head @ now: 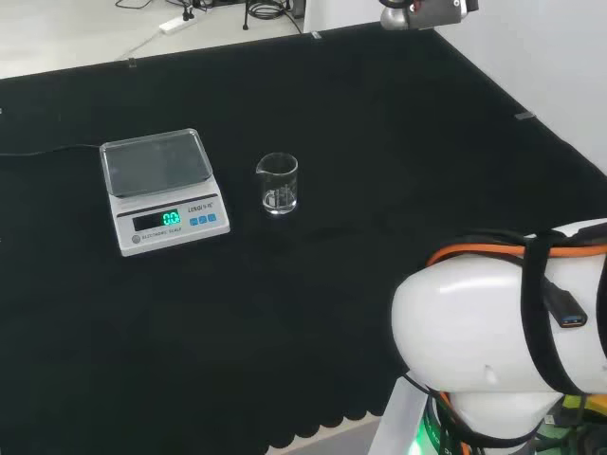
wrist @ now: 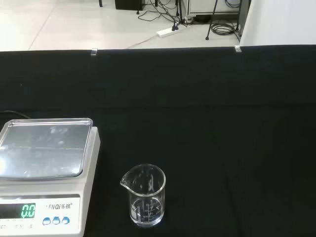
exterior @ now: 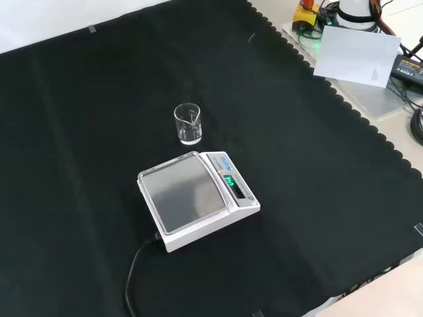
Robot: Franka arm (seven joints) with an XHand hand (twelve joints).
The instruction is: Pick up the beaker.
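A black cloth [head: 398, 142] covers most of the table, lying flat with faint creases, and its scalloped hem runs along the lower edge of the head view and down the right side of the front view. Near the centre of the head view a small clear glass beaker [head: 278, 183] stands upright on the cloth; in the front view it stands a little above and left of centre [exterior: 188, 123], and in the wrist view it is close and low in the frame [wrist: 144, 195] with its spout plain to see and printed marks on its wall. Whether it holds anything cannot be told. Just beside it, apart and not touching, sits a white weighing scale [head: 163, 190] with a bare steel pan and a lit green display; in the front view the scale [exterior: 197, 200] lies below the beaker and a dark cable [exterior: 135, 271] trails from it toward the lower edge. The arm's big white link [head: 493, 332] takes the lower right of the head view. Beyond the cloth, pale floor [wrist: 74, 24] shows at the top of the wrist view, with a white power strip [wrist: 167, 31] and loose cables. The state of the hand cannot be told.
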